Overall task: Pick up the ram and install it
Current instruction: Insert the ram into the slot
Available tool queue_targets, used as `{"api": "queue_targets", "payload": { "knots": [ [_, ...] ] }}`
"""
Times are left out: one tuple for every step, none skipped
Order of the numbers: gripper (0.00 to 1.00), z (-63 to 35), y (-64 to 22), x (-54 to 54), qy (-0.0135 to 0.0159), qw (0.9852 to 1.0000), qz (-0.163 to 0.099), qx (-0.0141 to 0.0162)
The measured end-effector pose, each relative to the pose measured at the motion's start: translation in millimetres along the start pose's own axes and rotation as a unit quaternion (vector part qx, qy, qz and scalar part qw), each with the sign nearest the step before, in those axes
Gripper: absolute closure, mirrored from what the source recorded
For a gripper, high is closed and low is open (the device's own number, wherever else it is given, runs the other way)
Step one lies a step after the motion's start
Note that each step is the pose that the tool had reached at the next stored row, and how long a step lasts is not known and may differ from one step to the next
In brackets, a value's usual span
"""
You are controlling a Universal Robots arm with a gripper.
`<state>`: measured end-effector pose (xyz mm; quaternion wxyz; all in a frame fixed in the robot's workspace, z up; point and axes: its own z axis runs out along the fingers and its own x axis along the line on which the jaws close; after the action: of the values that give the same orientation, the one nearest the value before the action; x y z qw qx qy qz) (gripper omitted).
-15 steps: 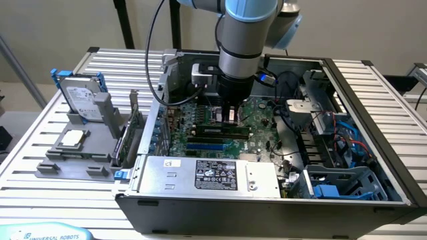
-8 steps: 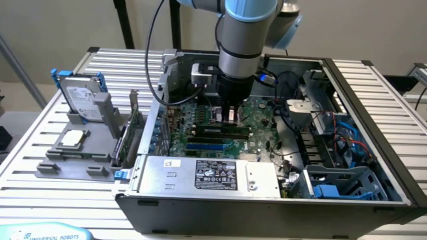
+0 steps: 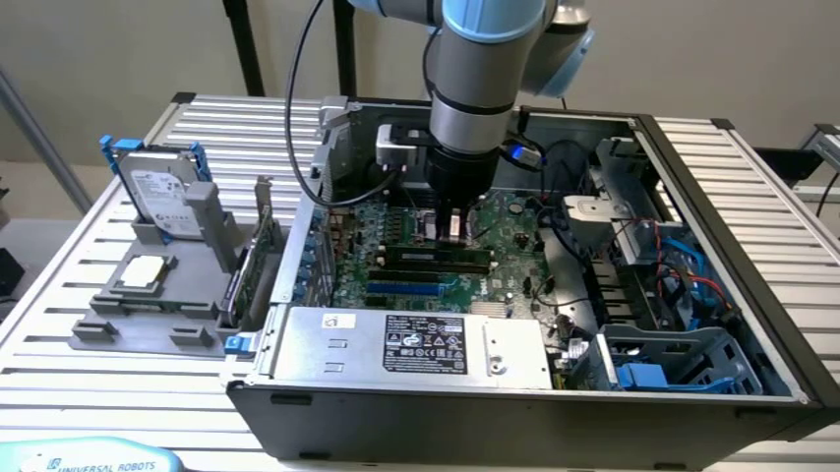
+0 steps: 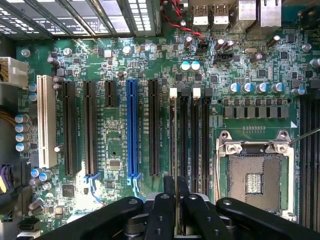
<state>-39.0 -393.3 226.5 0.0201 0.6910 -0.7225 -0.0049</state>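
My gripper reaches down into the open computer case, over the green motherboard. Its black fingers are shut on the ram, which the wrist view shows edge-on as a thin strip. The strip runs along the memory slot with a white latch, beside the other dark memory slots. In the exterior view the ram lies as a long dark-green stick across the board under the fingers. I cannot tell whether it is seated in the slot or just above it.
The empty CPU socket sits beside the memory slots, the blue expansion slot on their other side. The power supply fills the case's near side. Outside, at the exterior view's left, a grey holder carries a hard drive and an upright card.
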Motion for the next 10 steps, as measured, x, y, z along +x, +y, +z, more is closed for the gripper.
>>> {"api": "queue_targets", "payload": {
  "knots": [
    [0.87, 0.1, 0.0, 0.0, 0.0000, 1.0000, 0.000, 0.0000],
    [0.87, 0.1, 0.0, -0.1, 0.0000, 1.0000, 0.000, 0.0000],
    [0.87, 0.2, 0.0, -0.1, 0.0000, 1.0000, 0.000, 0.0000],
    [0.87, 0.3, 0.0, -0.1, 0.0000, 1.0000, 0.000, 0.0000],
    [0.87, 0.5, 0.0, -0.1, 0.0000, 1.0000, 0.000, -0.0001],
    [0.87, 0.8, 0.0, -0.1, -0.0001, 1.0000, 0.000, -0.0001],
    [0.87, 1.1, 0.0, -0.1, 0.0000, 1.0000, 0.000, -0.0001],
    [0.87, 1.5, 0.0, -0.1, 0.0000, 1.0000, 0.000, -0.0001],
    [0.87, 1.9, 0.0, -0.1, 0.0000, 1.0000, 0.000, 0.0000],
    [0.87, 2.2, 0.0, -0.1, 0.0000, 1.0000, 0.000, 0.0000]
  ]
}}
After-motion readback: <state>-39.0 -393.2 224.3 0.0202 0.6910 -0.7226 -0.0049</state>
